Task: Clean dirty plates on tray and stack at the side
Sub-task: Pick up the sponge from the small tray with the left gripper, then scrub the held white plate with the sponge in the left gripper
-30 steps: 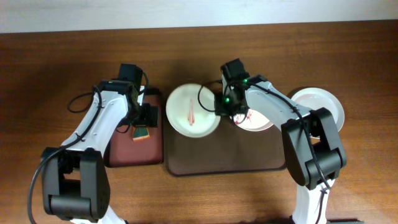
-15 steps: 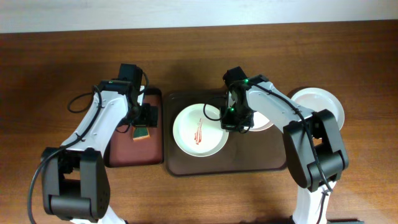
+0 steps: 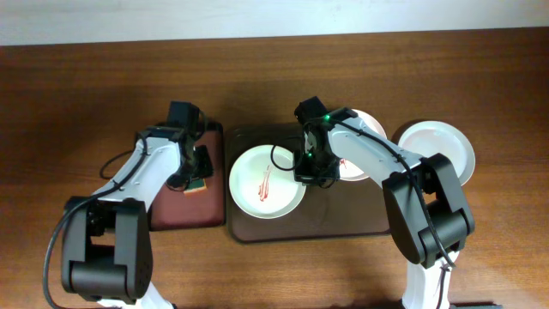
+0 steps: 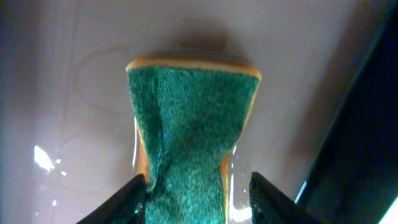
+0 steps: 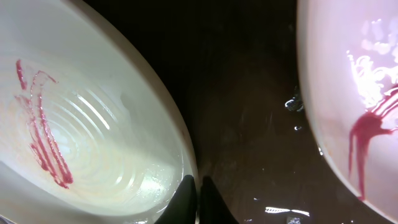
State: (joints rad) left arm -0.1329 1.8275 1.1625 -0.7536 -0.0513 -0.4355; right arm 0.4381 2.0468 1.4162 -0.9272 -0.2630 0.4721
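Observation:
A pale greenish-white plate (image 3: 262, 184) with red streaks lies on the left part of the large dark brown tray (image 3: 343, 210). My right gripper (image 3: 306, 174) is shut on its right rim; the right wrist view shows the fingers (image 5: 199, 199) pinching the rim of this plate (image 5: 93, 137). A second streaked white plate (image 3: 369, 127) sits at the tray's back right, partly under my right arm, and also shows in the right wrist view (image 5: 348, 93). A clean white plate (image 3: 439, 146) rests on the table to the right. My left gripper (image 4: 196, 183) is open around a green sponge (image 4: 189, 137).
The sponge (image 3: 197, 183) lies on a smaller reddish-brown tray (image 3: 184, 215) left of the large tray. The two trays touch side by side. Bare wooden table (image 3: 77, 103) surrounds them.
My right gripper has carried the streaked plate from the tray's back left edge forward onto the tray's left part. My left gripper moved down over the sponge.

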